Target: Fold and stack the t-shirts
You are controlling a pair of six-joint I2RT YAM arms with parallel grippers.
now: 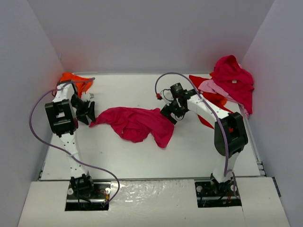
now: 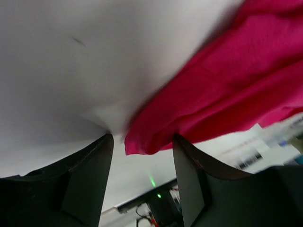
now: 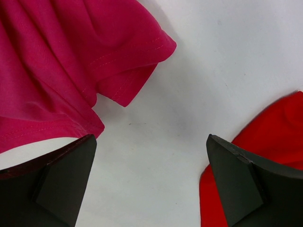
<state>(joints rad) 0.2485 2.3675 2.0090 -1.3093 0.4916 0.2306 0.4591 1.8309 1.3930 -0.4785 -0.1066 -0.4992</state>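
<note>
Crimson t-shirt (image 1: 137, 124) lies crumpled on worktop (image 1: 189, 151). Left gripper (image 1: 91, 117) parted at its left tip, right gripper (image 1: 166, 112) spread wide at its right edge (both empty).

The left wrist view blurs the crimson t-shirt (image 2: 227, 85).

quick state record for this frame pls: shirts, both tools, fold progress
centre shirt: crimson t-shirt, crumpled on table, unfolded
left tool: open, shirt corner at the gap between its fingers, not clamped
right tool: open, over table beside a sleeve
back-left: orange shirt, bunched
back-right: pile of crimson, pink and red shirts, unfolded
folded stack: none seen
</note>
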